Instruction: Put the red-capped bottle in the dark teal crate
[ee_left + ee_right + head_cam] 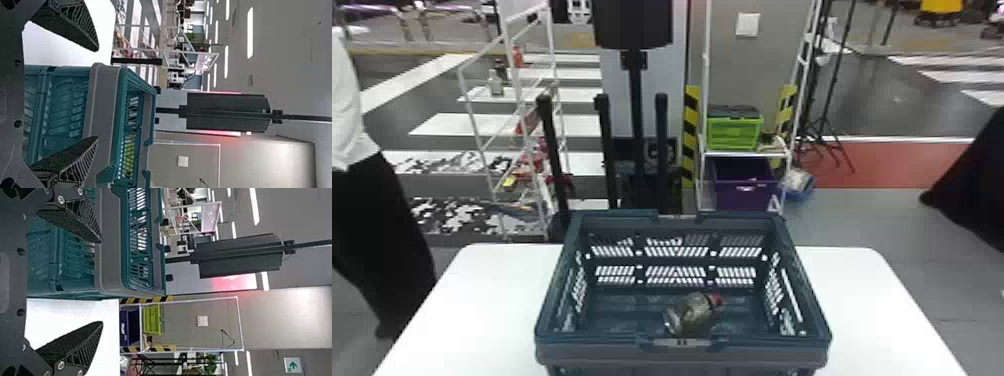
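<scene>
The dark teal crate (682, 352) stands upright on the white table. Inside it the red-capped bottle (693, 315) lies on its side on the crate floor, close to the near wall, its red cap toward the right. In the left wrist view my left gripper (96, 94) stands open before the crate (105, 90), nothing between its fingers. My right gripper (102, 281) is also open and holds nothing; in the right wrist view it is by the crate's (109, 246) corner.
The white table (467, 310) extends on both sides of the crate. Behind it stand a dark post stand (637, 170), a white rack at the left, and a shelf with a green crate (734, 132) and a purple bin (744, 192).
</scene>
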`<state>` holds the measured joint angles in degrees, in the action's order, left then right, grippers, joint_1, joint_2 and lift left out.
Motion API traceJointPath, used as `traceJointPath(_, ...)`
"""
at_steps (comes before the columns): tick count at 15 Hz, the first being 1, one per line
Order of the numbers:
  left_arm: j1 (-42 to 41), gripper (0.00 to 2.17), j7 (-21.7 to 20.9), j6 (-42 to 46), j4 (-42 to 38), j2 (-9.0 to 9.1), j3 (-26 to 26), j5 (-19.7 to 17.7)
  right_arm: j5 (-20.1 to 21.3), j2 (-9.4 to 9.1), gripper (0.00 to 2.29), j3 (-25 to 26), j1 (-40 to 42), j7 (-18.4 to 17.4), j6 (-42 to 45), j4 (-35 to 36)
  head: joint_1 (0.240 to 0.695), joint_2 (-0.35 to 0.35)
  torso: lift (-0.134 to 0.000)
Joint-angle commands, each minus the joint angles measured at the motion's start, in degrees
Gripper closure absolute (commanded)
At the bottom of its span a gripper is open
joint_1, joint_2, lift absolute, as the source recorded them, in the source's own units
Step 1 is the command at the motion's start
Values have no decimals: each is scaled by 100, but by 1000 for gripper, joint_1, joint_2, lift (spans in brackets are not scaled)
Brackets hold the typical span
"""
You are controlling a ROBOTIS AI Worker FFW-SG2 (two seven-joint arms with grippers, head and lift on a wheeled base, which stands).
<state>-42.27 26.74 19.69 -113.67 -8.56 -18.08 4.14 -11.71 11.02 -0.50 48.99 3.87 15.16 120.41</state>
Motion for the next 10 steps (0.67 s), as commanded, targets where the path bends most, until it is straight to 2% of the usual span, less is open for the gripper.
traceJointPath(1,0,87,-29,39,12,-22,24,-27,2,5,151,-2,14,0,0,-18,499,0,0)
traceJointPath(10,-9,83,-108,39,20,-58,85,-62,28,5,151,-2,14,0,0,-26,499,0,0)
